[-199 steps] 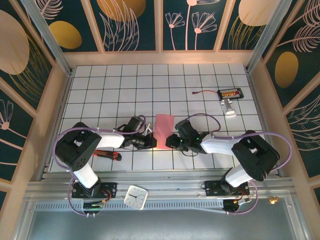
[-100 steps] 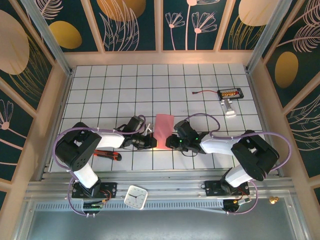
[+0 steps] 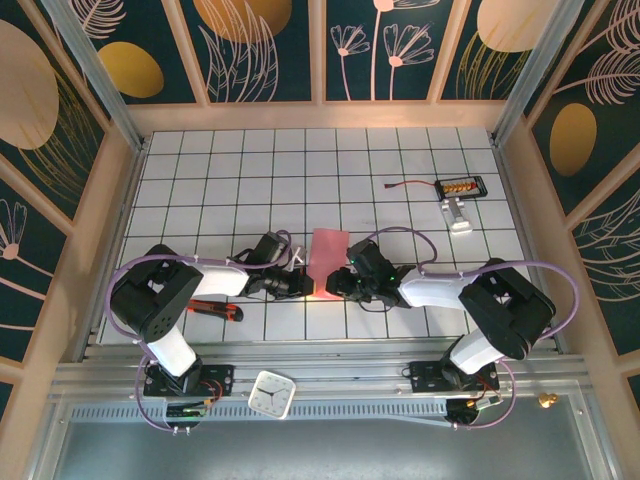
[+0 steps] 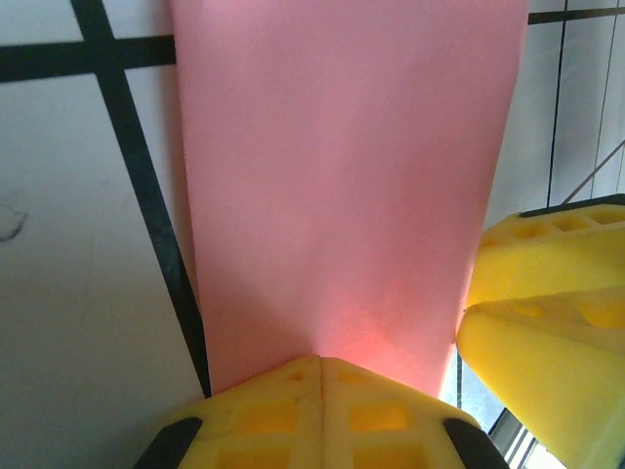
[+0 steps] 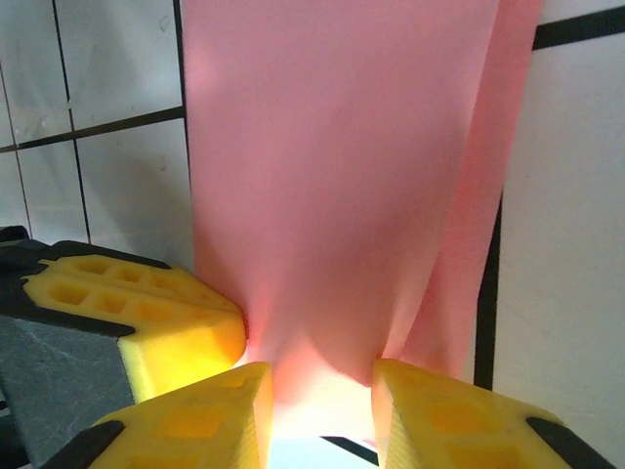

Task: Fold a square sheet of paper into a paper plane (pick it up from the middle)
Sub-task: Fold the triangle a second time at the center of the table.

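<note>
since a second ago the right gripper [image 3: 336,287] is seen shifted a little to the left, closer in on the near end of the sheet of paper [image 3: 326,258]. the sheet itself and the left gripper [image 3: 306,287] are found where they were.

the salmon-pink sheet is laid on the gridded table [image 3: 250,170] between the two arms, folded to a narrow strip that runs away from the bases. its near end is met by both grippers, one from each side.

from the left wrist, the left gripper [image 4: 320,363] is seen with its yellow pads pressed together, and the sheet [image 4: 342,195] is clamped at its near edge, spreading out flat beyond them. the right gripper's yellow fingers [image 4: 547,293] are seen just beside the strip's right edge.

from the right wrist, the right gripper [image 5: 317,389] is shown with its pads apart and the sheet [image 5: 332,176] is gathered down into the gap between them, a second layer lifted along its right side. whether the paper is squeezed there cannot be told. the left gripper's fingers [image 5: 146,313] are seen against the strip's left edge.

a red-handled tool [image 3: 215,308] is left on the table beside the left arm, and a small white clock [image 3: 272,392] is set on the near rail.
</note>
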Tool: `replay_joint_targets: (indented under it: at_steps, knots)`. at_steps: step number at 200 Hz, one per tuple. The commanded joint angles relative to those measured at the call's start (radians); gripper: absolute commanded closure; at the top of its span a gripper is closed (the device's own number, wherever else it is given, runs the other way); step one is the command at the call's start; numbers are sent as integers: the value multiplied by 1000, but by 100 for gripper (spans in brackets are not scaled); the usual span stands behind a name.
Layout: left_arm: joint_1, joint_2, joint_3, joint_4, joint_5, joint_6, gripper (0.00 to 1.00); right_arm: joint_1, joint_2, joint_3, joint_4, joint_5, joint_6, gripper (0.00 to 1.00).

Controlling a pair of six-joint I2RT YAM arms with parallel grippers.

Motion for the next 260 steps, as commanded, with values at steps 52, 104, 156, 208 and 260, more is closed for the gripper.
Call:
replay_joint_targets:
  at_steps: [52,104,156,208,260]
  knots:
    - [-1,15,-26,-27,-2,20,100,-31,-32,-50,109,-42,17,64]
    - [-1,15,-25,-28,1,19,100,-57,-14,-53,186,-73,2,62]
    - [-2,14,-19,-29,5,21,100,-83,14,-33,200,-79,-51,62]
    - [-1,15,-16,-35,5,23,100,-122,41,5,191,-85,-130,61]
    - [-2,14,-11,-41,1,25,100,-144,57,14,193,-119,-121,67]
